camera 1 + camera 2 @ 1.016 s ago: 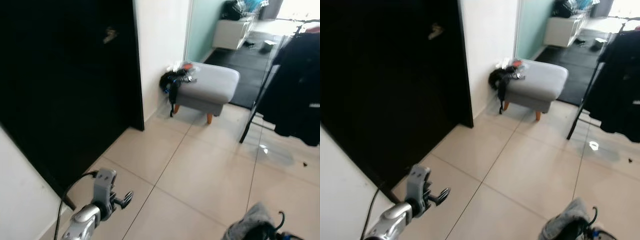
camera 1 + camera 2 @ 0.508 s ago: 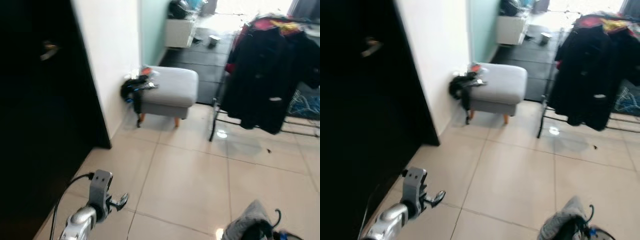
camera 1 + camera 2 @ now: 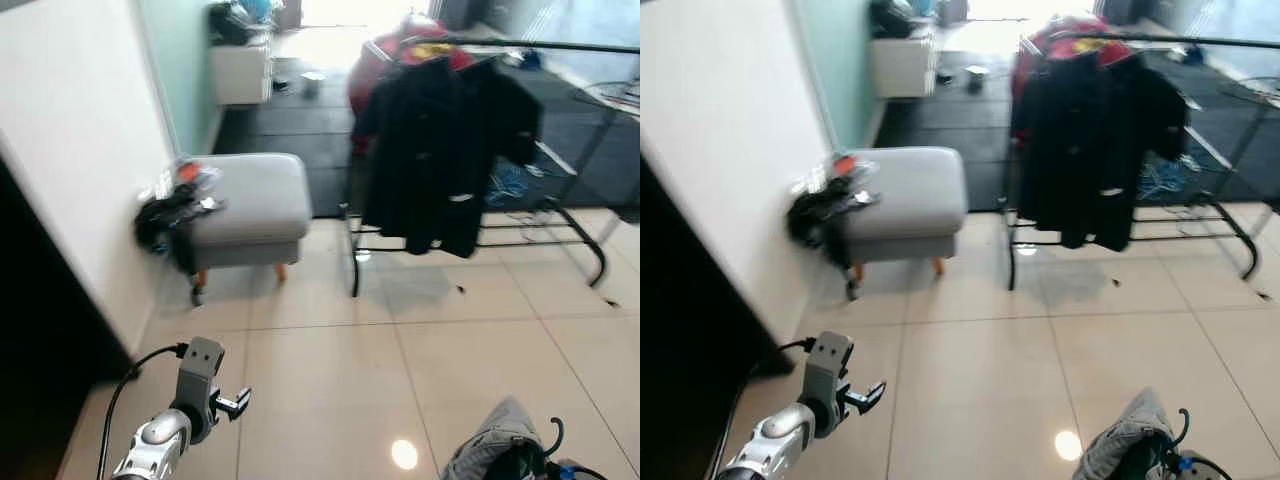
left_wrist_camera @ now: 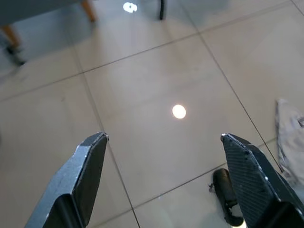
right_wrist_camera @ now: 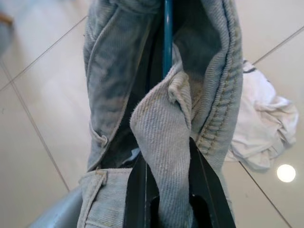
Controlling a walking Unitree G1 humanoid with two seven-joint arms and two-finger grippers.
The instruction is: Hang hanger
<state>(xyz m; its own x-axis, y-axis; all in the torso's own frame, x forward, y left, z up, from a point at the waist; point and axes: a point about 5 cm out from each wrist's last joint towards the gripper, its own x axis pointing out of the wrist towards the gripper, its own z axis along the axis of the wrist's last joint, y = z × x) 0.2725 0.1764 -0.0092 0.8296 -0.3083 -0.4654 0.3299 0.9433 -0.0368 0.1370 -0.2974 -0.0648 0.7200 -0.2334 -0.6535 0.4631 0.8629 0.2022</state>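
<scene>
My right gripper is shut on a blue hanger wrapped in a grey denim garment. In the left eye view the garment sits at the bottom right, with the hanger's dark hook beside it. A black clothes rack stands across the tiled floor ahead, to the right. A black coat hangs on it. My left gripper is low on the left, and its fingers are spread open over bare tiles, holding nothing.
A grey ottoman with a black bag stands against the white wall on the left. A dark door is at the lower left. A white cabinet stands far back. A white cloth lies on the floor.
The camera has turned right: the dark door slid off to the left and the clothes rack came toward the middle. Both arms moved with the camera.
</scene>
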